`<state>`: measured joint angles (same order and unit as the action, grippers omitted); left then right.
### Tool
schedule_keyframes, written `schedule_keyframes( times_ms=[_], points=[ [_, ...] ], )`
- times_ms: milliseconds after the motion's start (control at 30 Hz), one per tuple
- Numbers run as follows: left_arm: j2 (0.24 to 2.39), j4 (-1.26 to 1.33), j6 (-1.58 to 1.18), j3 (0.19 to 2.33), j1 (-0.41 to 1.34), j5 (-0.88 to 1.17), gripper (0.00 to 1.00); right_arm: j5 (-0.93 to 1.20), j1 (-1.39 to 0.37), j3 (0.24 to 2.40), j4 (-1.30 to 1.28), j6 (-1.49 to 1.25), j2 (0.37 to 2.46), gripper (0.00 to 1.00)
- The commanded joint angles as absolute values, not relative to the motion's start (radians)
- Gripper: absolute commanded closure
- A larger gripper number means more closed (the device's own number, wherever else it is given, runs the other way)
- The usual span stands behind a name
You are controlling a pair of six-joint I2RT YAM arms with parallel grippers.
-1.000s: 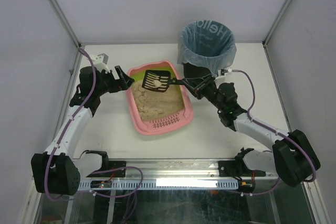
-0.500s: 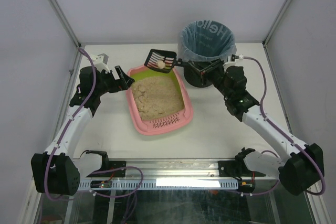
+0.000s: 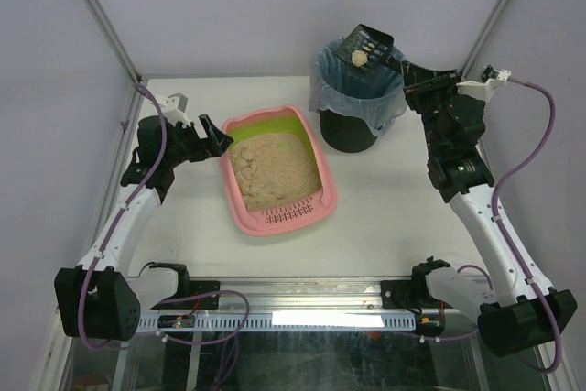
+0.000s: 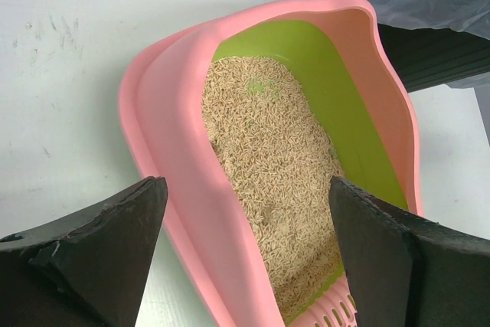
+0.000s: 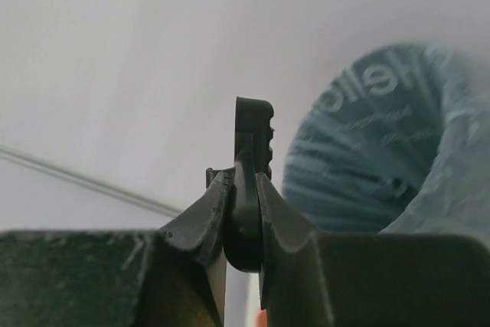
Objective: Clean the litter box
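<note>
The pink litter box (image 3: 286, 219) with its lime-green inner wall and beige litter lies mid-table. My left gripper (image 3: 220, 139) stands open at its far left corner. In the left wrist view its fingers (image 4: 99, 254) straddle the pink side wall (image 4: 184, 189), one outside and one over the litter. My right gripper (image 3: 409, 69) is raised over the bin and shut on the handle of the black slotted scoop (image 3: 368, 45). The scoop is tilted and carries a pale clump (image 3: 360, 59). The right wrist view shows the scoop (image 5: 253, 132) edge-on, clamped by that gripper (image 5: 243, 181).
The round black bin with a blue bag (image 3: 359, 89) stands at the back right, just beside the litter box's far right corner. Its bag (image 5: 383, 143) fills the right side of the right wrist view. Frame posts stand at the table's back corners.
My right arm has lifted the scoop with the clump from above the litter box up and rightward to over the bin, tilting it. The left arm has stayed put.
</note>
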<state>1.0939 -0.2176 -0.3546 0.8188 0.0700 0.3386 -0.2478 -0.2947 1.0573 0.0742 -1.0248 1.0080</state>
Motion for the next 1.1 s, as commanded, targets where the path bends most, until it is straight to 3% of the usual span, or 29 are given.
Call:
schedule_keyframes(
  times_ms=[0, 200, 500, 533, 567, 733, 1067],
  points=[
    [1.069, -0.192, -0.367, 0.835, 0.060, 0.339, 0.10, -0.327, -0.263, 1.116, 0.177, -0.674, 1.038, 1.00],
    [1.070, -0.192, -0.370, 0.835, 0.056, 0.349, 0.10, -0.319, -0.254, 1.032, 0.386, -0.640, 1.041, 1.00],
    [1.072, -0.192, -0.374, 0.834, 0.054, 0.356, 0.10, -0.319, -0.255, 1.157, 0.185, -0.640, 1.148, 1.00],
    [1.072, -0.192, -0.375, 0.834, 0.053, 0.356, 0.10, 0.080, -0.255, 1.180, 0.144, -0.020, 1.161, 1.00],
    [1.072, -0.193, -0.375, 0.833, 0.051, 0.356, 0.10, 0.202, -0.255, 1.205, 0.106, 0.167, 1.175, 1.00],
    [1.073, -0.192, -0.375, 0.835, 0.049, 0.359, 0.10, 0.205, -0.255, 1.284, -0.006, 0.286, 1.215, 1.00],
    [1.083, -0.193, -0.377, 0.837, 0.045, 0.362, 0.10, 0.196, -0.255, 1.290, 0.032, 0.300, 1.207, 1.00]
  ],
)
